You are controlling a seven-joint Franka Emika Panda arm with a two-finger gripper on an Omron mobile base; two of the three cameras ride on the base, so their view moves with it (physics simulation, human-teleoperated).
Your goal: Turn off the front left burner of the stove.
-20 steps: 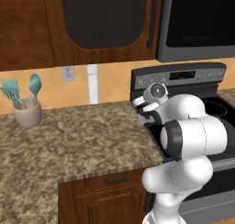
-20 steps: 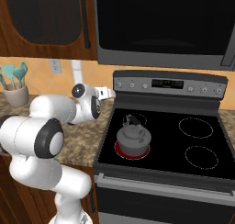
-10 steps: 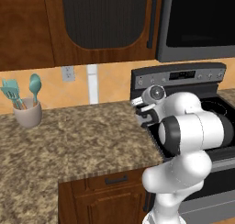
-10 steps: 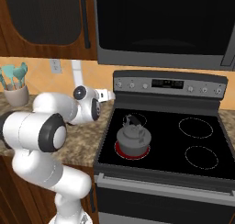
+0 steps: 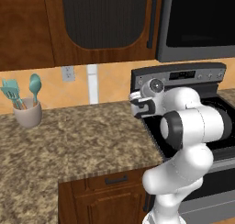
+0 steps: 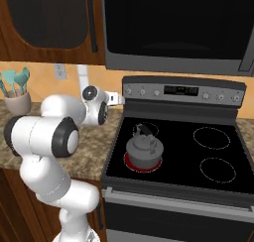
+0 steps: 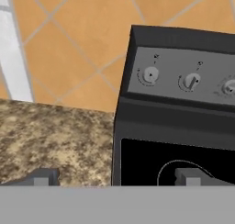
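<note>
The stove (image 6: 178, 151) fills the right half of the right base view, its black glass top below a raised back panel (image 6: 183, 91) with a row of knobs. The front left burner (image 6: 143, 161) glows red near the centre of that frame, with a grey kettle (image 6: 144, 147) standing on it. In the same view the gripper (image 6: 117, 98) sits at centre left, just beside the left end of the back panel and above the edge of the counter (image 6: 94, 154). Its jaws stand wide apart and hold nothing: in the hand view the two fingertips (image 7: 42, 177) rise far apart at the bottom, one over the speckled counter (image 7: 50, 131) at lower left, the other over the black glass. Three knobs show at upper right of the hand view, a left knob, a second knob and a third at the right edge. In the left base view the gripper (image 5: 140, 103) is at centre, at the stove's (image 5: 183, 81) left edge, and a cup of teal utensils (image 5: 26, 109) stands on the counter at far left.
</note>
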